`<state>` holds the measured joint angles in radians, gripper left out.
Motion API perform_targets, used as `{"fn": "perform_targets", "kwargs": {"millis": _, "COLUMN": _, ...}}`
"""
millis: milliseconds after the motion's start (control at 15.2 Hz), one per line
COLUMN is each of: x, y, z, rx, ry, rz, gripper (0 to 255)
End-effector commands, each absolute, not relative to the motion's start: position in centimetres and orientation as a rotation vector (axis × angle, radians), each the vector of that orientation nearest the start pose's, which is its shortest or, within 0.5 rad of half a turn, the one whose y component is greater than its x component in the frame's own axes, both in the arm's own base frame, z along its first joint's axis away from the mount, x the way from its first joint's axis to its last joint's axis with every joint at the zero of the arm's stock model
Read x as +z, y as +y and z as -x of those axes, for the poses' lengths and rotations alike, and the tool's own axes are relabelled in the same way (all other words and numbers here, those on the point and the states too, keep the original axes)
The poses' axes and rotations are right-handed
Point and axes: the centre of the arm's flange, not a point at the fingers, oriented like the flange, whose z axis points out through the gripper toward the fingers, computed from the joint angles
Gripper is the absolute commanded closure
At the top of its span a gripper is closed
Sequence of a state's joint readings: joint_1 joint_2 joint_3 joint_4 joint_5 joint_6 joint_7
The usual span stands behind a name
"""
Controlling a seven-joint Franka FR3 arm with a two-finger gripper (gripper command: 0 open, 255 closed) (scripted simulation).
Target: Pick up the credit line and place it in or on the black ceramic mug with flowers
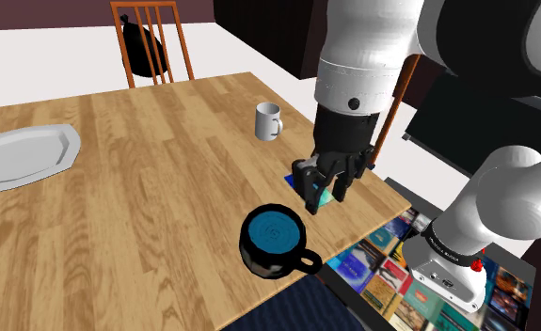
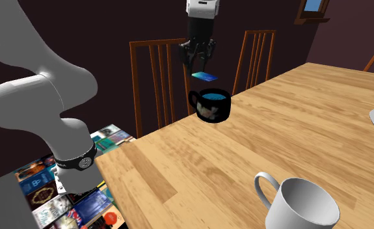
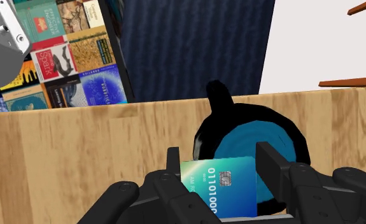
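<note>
- A white plate (image 1: 23,155) lies at the table's (image 1: 146,207) edge on the shoulder view's left, well apart from everything else.
- A black mug (image 1: 273,240) with a blue inside stands upright near the table edge that faces the stand, its handle towards that edge.
- A white mug (image 1: 268,120) stands nearer the adjoining edge, round the corner.
- The gripper (image 1: 325,193) points down over the edge by the black mug. Its fingers (image 3: 270,162) are closed part-way on a blue-green credit card (image 3: 219,184) — clamped by its sides, face towards the wrist camera.
- In the second exterior view the card (image 2: 203,77) hangs tilted in the air just above the black mug's (image 2: 211,104) rim, not touching it.
- The arm rises from the stand (image 1: 390,273), bends at the elbow and drops near-vertically to the wrist.
</note>
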<state>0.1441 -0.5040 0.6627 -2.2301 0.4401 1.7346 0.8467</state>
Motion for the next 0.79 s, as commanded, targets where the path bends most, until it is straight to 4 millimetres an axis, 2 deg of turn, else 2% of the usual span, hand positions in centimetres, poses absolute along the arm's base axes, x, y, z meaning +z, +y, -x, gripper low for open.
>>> {"fn": "perform_targets", "kwargs": {"millis": 0, "x": 51.8, "y": 38.6, "z": -24.2, "rx": 0.219, "ry": 0.317, "rz": 3.075, "gripper": 255}}
{"fn": "perform_targets", "kwargs": {"millis": 132, "x": 52.0, "y": 41.6, "z": -23.9, "rx": 0.219, "ry": 0.317, "rz": 3.075, "gripper": 255}}
{"fn": "perform_targets", "kwargs": {"millis": 726, "x": 47.2, "y": 41.6, "z": -23.9, "rx": 0.219, "ry": 0.317, "rz": 3.075, "gripper": 255}}
